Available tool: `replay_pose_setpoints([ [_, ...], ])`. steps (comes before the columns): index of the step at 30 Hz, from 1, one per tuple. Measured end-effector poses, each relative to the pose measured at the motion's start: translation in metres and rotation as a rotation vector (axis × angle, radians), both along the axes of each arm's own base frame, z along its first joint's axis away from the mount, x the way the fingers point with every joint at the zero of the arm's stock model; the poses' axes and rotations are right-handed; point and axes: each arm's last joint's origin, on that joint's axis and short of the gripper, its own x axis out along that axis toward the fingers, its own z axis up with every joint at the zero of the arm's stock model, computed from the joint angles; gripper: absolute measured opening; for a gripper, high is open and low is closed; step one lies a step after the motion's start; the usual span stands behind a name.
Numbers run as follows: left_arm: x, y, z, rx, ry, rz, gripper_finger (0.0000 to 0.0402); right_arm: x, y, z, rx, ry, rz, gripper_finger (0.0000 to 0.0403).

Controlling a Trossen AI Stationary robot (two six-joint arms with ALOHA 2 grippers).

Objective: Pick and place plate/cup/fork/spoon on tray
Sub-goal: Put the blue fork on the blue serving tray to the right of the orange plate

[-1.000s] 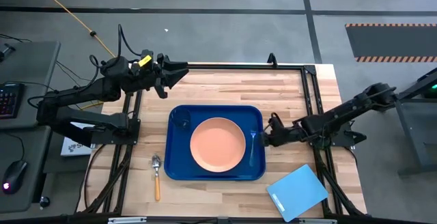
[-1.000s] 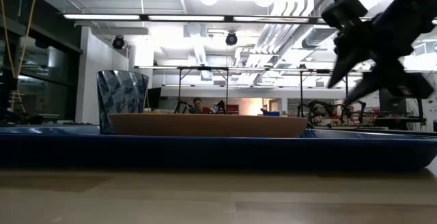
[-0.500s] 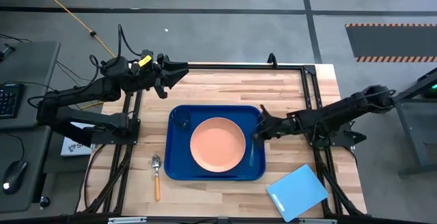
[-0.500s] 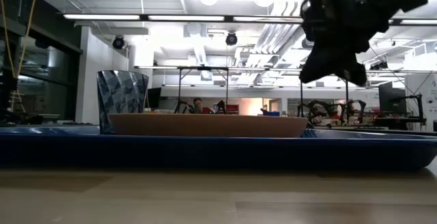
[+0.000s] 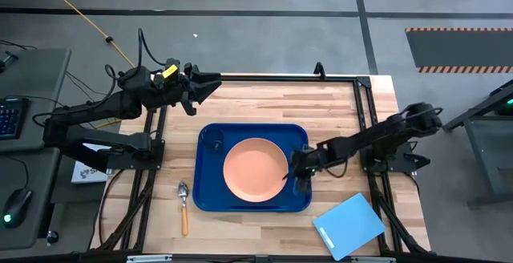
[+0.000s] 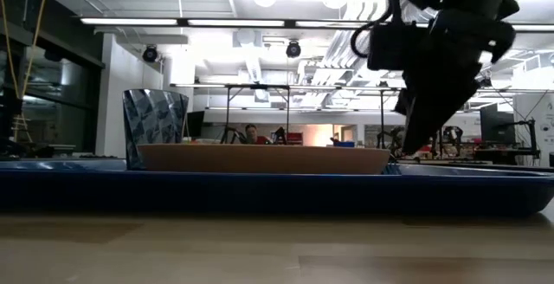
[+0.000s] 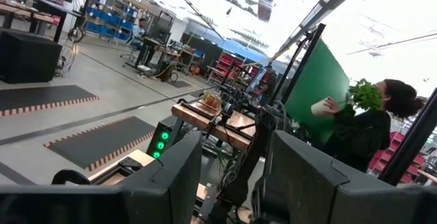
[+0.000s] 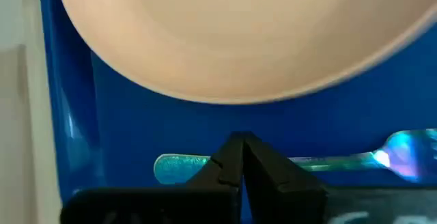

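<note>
The dark-blue tray (image 5: pixel 203 200) lies mid-table. The salmon plate (image 5: pixel 255 169) and the dark cup (image 5: pixel 212 141) stand on it. The fork (image 8: pixel 177 166) lies flat along the tray's right side, beside the plate. The orange-handled spoon (image 5: pixel 183 205) lies on the table left of the tray. My right gripper (image 5: pixel 296 172) is shut, pointing down over the fork's handle; in the low view (image 6: pixel 405 148) its tip is just above the tray. My left gripper (image 5: pixel 210 82) is open and empty, raised at the table's far left corner. My right gripper's shut fingertips (image 8: pixel 235 157) stand over the fork's handle (image 8: pixel 179 166), nearer its free end than its head, coming from above and lying across it. The fingertips hide that spot, so I cannot tell whether they touch the fork. The fork lies flat on the tray.
A light-blue flat board (image 5: pixel 349 225) lies at the table's near right corner. Black frame rails (image 5: pixel 369 119) run along the table's sides. Bare wood shows beyond the tray's far side. People and workbenches show in the room behind.
My right gripper has gone from the tray's right rim toward the table's left, in over the tray, and down over the fork. Its fingers, apart a second ago, are now together. The fork, plate, cup and spoon have stayed where they were.
</note>
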Motion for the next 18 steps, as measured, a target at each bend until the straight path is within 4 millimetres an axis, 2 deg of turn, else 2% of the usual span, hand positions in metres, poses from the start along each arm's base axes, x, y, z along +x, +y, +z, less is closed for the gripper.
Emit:
replay_pose_setpoints([
  [8, 0.000, 0.000, 0.000, 0.000, 0.000, 0.000, 0.0172, 0.016, 0.009, -0.011, -0.027, 0.029, 0.103, 0.0000],
  [18, 0.000, 0.000, 0.000, 0.000, 0.003, 0.002, 0.0172, 0.008, 0.008, -0.015, -0.045, 0.112, 0.141, 0.0000],
])
